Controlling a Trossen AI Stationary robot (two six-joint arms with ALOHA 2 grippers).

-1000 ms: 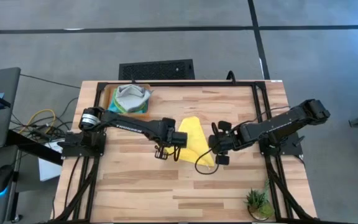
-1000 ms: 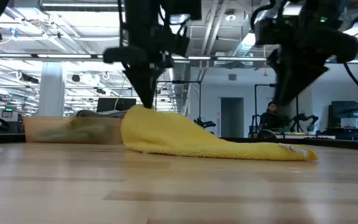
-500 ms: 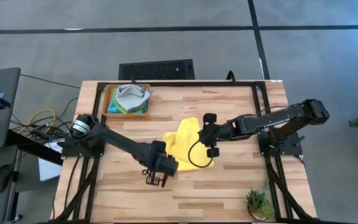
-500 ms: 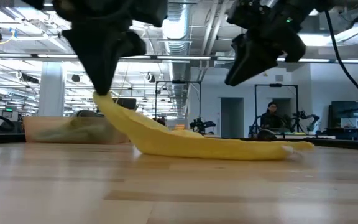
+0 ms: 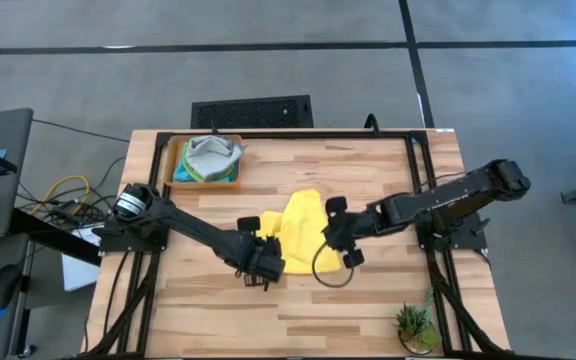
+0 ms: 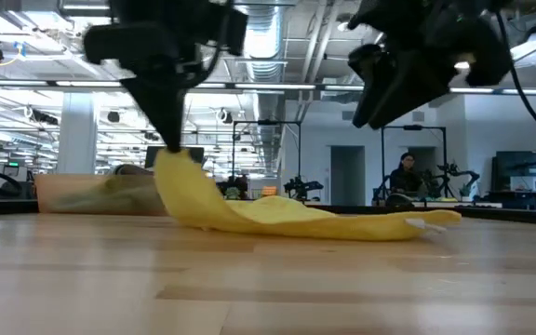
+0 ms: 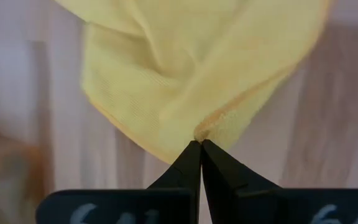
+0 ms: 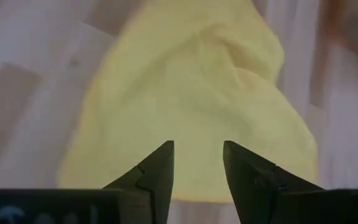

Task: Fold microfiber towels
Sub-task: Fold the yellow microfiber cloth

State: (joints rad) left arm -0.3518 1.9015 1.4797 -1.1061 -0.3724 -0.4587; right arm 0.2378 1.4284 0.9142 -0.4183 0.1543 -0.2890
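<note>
A yellow microfiber towel (image 5: pixel 306 232) lies crumpled mid-table, its right end (image 6: pixel 426 221) flat on the wood. My left gripper (image 5: pixel 258 240) is shut on the towel's left end, seen also in the low view (image 6: pixel 171 147) and in the left wrist view (image 7: pixel 199 144). My right gripper (image 5: pixel 336 232) hangs open above the towel's right half, touching nothing; its fingers straddle empty air over the cloth (image 8: pixel 197 163). Other towels, grey and turquoise, sit in a tray at the far left. My left gripper pinches a hemmed edge of the yellow towel (image 7: pixel 199 132) between its two fingertips; whether one layer or several, I cannot tell. The fingers come steeply from above. The held end (image 6: pixel 177 167) is raised off the table, and the cloth slopes down slack onto the wood.
An orange tray (image 5: pixel 180 170) with towels stands at the far left corner. A small potted plant (image 5: pixel 414 326) sits at the near right corner. A black cable loop (image 5: pixel 326 272) from the right arm hangs over the towel's near edge. Bare wood lies along the near side.
My left gripper, still shut on the towel's end, has gone toward the table's near left and rolled, drawing that end out from the heap while the right end stayed put. My right gripper has rolled and tipped above the towel, staying open.
</note>
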